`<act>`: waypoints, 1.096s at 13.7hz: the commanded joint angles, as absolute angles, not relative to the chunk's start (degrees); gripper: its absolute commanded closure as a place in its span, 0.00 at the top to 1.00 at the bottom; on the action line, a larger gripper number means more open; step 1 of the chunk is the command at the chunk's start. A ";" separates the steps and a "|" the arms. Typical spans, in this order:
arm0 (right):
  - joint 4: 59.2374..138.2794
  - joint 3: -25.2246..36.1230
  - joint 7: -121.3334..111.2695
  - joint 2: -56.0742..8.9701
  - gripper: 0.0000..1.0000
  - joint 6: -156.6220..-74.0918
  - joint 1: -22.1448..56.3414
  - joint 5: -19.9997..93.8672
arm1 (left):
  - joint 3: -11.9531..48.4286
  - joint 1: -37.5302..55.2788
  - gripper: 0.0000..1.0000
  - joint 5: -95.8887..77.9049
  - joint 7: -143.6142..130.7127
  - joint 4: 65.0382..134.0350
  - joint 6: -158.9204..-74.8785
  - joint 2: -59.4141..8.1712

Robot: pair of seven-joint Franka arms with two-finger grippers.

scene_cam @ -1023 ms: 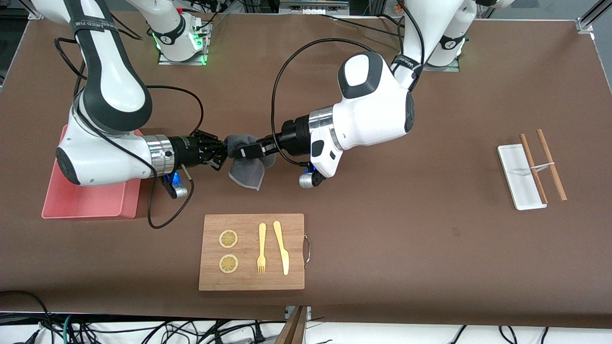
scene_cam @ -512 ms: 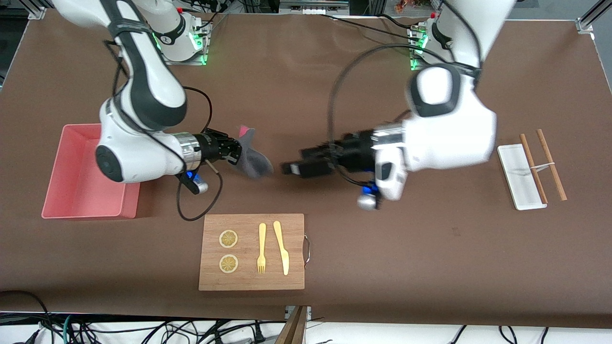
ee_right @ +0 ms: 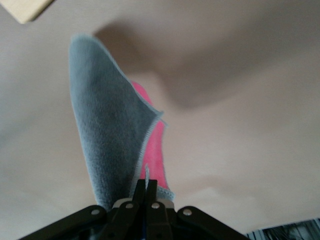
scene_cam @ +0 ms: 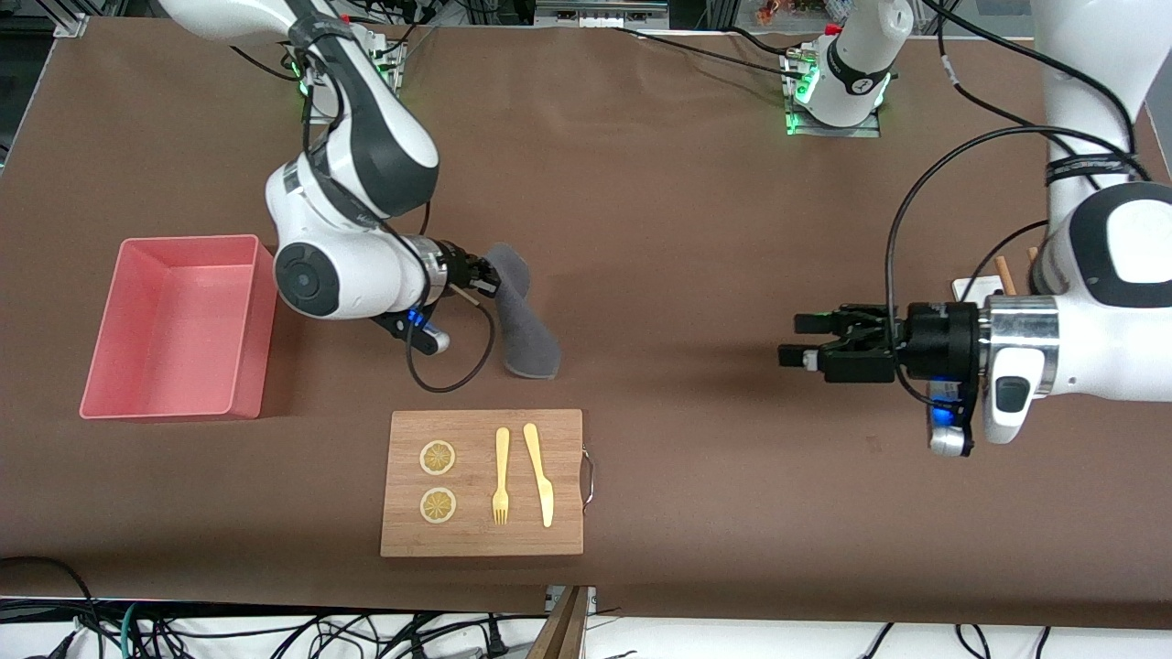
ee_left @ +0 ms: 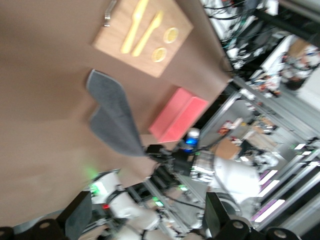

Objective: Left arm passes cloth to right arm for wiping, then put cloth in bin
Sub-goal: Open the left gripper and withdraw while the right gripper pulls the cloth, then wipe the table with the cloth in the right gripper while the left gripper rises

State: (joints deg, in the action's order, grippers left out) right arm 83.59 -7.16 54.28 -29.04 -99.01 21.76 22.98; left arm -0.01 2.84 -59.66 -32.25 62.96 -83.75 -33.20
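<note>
Pinched by one corner in the right gripper [scene_cam: 493, 277], pressed together over bare worktop [scene_cam: 696, 229]: the cloth [scene_cam: 524, 320]. Draped down and away from that gripper toward the front camera, grey face showing. Cannot tell whether the loose end touches the worktop. From the right wrist view, grey fabric [ee_right: 105, 140] hanging straight off the closed gripper [ee_right: 146, 187], with a strip of the pink-red reverse face beside it.

Beside the right gripper, toward the right arm's end of the worktop: the bin [scene_cam: 165, 329], upright, apart from the cloth. Below the cloth's loose end in the front view, nearer the camera than the right gripper: a wooden board [scene_cam: 476, 439] carrying a fork [scene_cam: 501, 476], a knife [scene_cam: 540, 476] and two lemon slices [scene_cam: 438, 457].

Spread wide and holding nothing: the left gripper [scene_cam: 797, 340], up over bare worktop toward the left arm's end, well apart from the cloth and pointing toward it. In the left wrist view, well ahead of that gripper's parted fingers [ee_left: 77, 220]: cloth [ee_left: 112, 117], bin [ee_left: 177, 115] and board [ee_left: 142, 37].
</note>
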 commanded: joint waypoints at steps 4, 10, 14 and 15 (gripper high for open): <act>83.23 -7.12 64.94 -31.37 0.00 -111.16 29.17 22.32 | 1.14 2.81 1.00 -30.29 -31.21 64.60 -66.47 -19.35; 83.94 -6.33 61.10 -34.10 0.00 -109.44 29.80 18.73 | 6.41 3.43 1.00 -4.07 -22.59 83.71 -69.14 -2.84; 84.29 -2.30 48.47 -34.10 0.00 -101.98 26.46 16.97 | 6.50 3.34 1.00 -0.18 -22.85 94.20 -79.52 0.26; 84.29 -1.33 45.30 -34.10 0.00 -100.13 25.67 15.48 | 6.50 3.25 1.00 0.00 -23.20 95.52 -81.80 0.44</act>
State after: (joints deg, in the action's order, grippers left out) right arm 83.84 -2.39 51.02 -34.77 -103.52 27.45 17.69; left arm 6.61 3.55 -1.68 -24.42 89.74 -76.91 -1.97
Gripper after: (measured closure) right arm 0.982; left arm 0.000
